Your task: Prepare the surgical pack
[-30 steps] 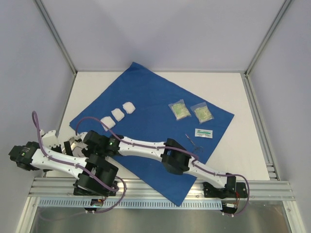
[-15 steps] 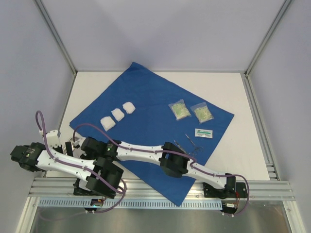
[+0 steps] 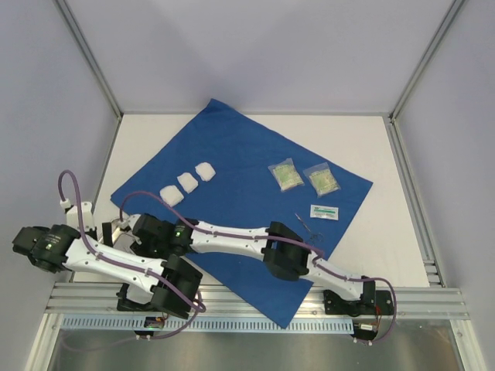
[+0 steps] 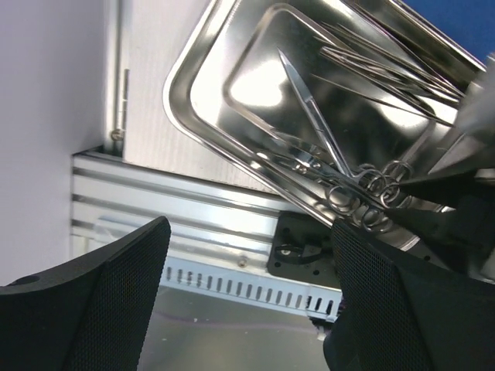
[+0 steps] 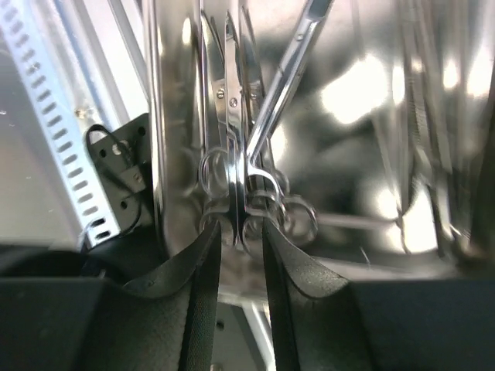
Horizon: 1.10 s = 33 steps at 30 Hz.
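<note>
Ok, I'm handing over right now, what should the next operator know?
Left end effector: open, empty, at the tray's near edge.
Right end effector: jaws slightly apart at the scissors' ring handles in the tray; grip unclear.
Done: drape spread, with gauze, packets and two instruments on it.
Left: probably move the tray's instruments over, then fold the drape.

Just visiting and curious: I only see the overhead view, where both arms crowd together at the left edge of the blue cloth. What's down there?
Observer: A steel tray holding several ring-handled instruments.
Visitor: Is either hand gripping one?
Observer: The right hand has its fingers slightly parted around one ring handle, not clamped.
Visitor: And the left?
Observer: The left hand is wide open, nothing between its fingers.
</note>
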Motion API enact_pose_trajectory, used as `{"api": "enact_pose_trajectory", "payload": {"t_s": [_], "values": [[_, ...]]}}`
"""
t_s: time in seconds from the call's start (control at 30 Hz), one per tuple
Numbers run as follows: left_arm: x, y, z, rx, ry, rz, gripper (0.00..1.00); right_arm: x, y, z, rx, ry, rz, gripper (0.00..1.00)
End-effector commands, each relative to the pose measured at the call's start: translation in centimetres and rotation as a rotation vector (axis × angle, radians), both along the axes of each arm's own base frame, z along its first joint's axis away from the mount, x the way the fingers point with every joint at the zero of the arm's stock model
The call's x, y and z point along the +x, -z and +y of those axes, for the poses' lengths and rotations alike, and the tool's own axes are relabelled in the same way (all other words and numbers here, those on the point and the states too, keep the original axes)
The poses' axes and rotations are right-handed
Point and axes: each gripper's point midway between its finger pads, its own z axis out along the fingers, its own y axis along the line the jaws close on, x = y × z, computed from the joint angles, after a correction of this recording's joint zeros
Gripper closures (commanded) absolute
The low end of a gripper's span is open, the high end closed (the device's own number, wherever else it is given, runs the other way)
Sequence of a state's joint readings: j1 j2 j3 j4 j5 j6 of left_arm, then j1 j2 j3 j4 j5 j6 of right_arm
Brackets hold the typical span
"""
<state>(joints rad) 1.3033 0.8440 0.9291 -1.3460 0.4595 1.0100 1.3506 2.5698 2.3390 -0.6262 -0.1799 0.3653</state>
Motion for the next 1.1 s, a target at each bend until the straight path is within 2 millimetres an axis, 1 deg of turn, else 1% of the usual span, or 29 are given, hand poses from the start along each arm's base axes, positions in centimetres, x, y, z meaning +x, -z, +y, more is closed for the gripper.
{"api": "enact_pose_trajectory", "payload": {"t_s": [0.0, 0.03, 0.07, 0.1, 0.13, 0.17, 0.2, 0.23, 0.27, 0.3, 0.33, 0.37, 0.4, 0.43, 0.47, 0.5, 0.53, 0.57, 0.6, 0.63, 0.67, 0.7, 0.73, 0.77, 0.8, 0.83, 0.87, 0.93, 1.07], "values": [[0.0, -2.5, -2.1, 0.0, 0.044, -0.029, 0.06, 3.2, -13.8, 0.2, 0.268, 0.092, -0.068, 0.7], [0.3, -3.8, -2.1, 0.023, 0.053, -0.053, 0.06, 4.0, -12.9, -0.8, 0.238, 0.121, -0.077, 0.7], [0.4, -4.3, -2.7, 0.01, 0.061, -0.06, 0.05, 5.4, -13.6, -1.6, 0.246, 0.149, -0.086, 0.7], [0.5, -4.7, -3.0, 0.012, 0.071, -0.068, 0.05, 6.2, -16.0, -2.8, 0.275, 0.173, -0.102, 0.7], [0.7, -5.4, -3.1, 0.021, 0.081, -0.085, 0.04, 7.7, -15.1, -4.3, 0.239, 0.208, -0.102, 0.7], [0.7, -5.4, -3.4, 0.011, 0.089, -0.085, 0.04, 8.5, -15.4, -5.7, 0.227, 0.232, -0.109, 0.69], [0.7, -5.4, -3.6, 0.007, 0.093, -0.085, 0.04, 9.6, -15.4, -7.2, 0.204, 0.269, -0.13, 0.69], [0.5, -5.0, -3.7, -0.009, 0.096, -0.074, 0.04, 10.4, -18.1, -9.3, 0.233, 0.294, -0.168, 0.68], [0.4, -4.6, -3.8, -0.022, 0.101, -0.061, 0.04, 11.8, -15.1, -12.2, 0.145, 0.333, -0.168, 0.68], [0.2, -4.1, -3.8, -0.029, 0.113, -0.049, 0.04, 12.9, -14.5, -14.4, 0.104, 0.381, -0.194, 0.67], [-0.3, -2.9, -4.0, -0.056, 0.112, -0.016, 0.04, 13.3, -16.1, -17.1, 0.11, 0.407, -0.214, 0.65], [-0.5, -2.3, -3.7, -0.053, 0.116, 0.0, 0.04, 14.8, -13.2, -20.6, 0.022, 0.461, -0.197, 0.64], [-0.7, -1.7, -3.5, -0.053, 0.118, 0.016, 0.04, 14.9, -12.2, -23.3, -0.035, 0.483, -0.179, 0.63], [-1.4, -0.3, -3.5, -0.072, 0.11, 0.056, 0.04, 16.6, -11.5, -26.3, -0.072, 0.545, -0.171, 0.62], [-1.5, 0.3, -2.5, -0.042, 0.098, 0.07, 0.04, 16.7, -12.3, -28.6, -0.075, 0.567, -0.178, 0.6], [-1.7, 0.9, -2.1, -0.036, 0.086, 0.083, 0.05, 16.1, -9.3, -31.8, -0.181, 0.588, -0.149, 0.59], [-2.3, 2.0, -2.0, -0.044, 0.077, 0.121, 0.05, 16.9, -8.7, -34.4, -0.22, 0.639, -0.142, 0.58], [-2.4, 2.3, -1.4, -0.023, 0.071, 0.128, 0.05, 16.6, -8.7, -36.2, -0.24, 0.647, -0.148, 0.57], [-2.5, 2.7, -1.3, -0.022, 0.069, 0.137, 0.05, 15.6, -6.9, -38.3, -0.308, 0.648, -0.115, 0.55], [-2.6, 3.1, -1.3, -0.03, 0.065, 0.145, 0.05, 15.6, -6.3, -39.9, -0.334, 0.674, -0.101, 0.53], [-2.7, 3.2, -1.3, -0.032, 0.062, 0.145, 0.05, 15.3, -6.0, -40.7, -0.347, 0.672, -0.1, 0.53], [-2.5, 3.4, -1.5, -0.043, 0.063, 0.138, 0.05, 14.5, -4.6, -42.0, -0.394, 0.669, -0.076, 0.52], [-2.4, 3.4, -1.6, -0.05, 0.064, 0.133, 0.05, 14.4, -4.0, -42.8, -0.416, 0.674, -0.068, 0.52], [-2.4, 3.4, -1.6, -0.054, 0.06, 0.13, 0.05, 14.2, -3.5, -43.2, -0.426, 0.675, -0.059, 0.52], [-2.2, 3.4, -1.7, -0.06, 0.063, 0.122, 0.05, 13.7, -2.5, -43.6, -0.451, 0.661, -0.039, 0.53], [-2.2, 3.4, -1.8, -0.069, 0.065, 0.121, 0.05, 13.8, -2.0, -43.9, -0.463, 0.663, -0.029, 0.54], [-2.1, 3.4, -1.9, -0.076, 0.068, 0.119, 0.05, 13.7, -1.1, -44.0, -0.481, 0.655, -0.015, 0.58], [-2.0, 3.2, -2.0, -0.08, 0.073, 0.111, 0.05, 13.7, -0.2, -44.2, -0.507, 0.647, 0.005, 0.61], [-2.0, 2.9, -1.8, -0.069, 0.073, 0.11, 0.05, 12.7, 1.2, -44.6, -0.559, 0.62, 0.051, 0.63]]}}
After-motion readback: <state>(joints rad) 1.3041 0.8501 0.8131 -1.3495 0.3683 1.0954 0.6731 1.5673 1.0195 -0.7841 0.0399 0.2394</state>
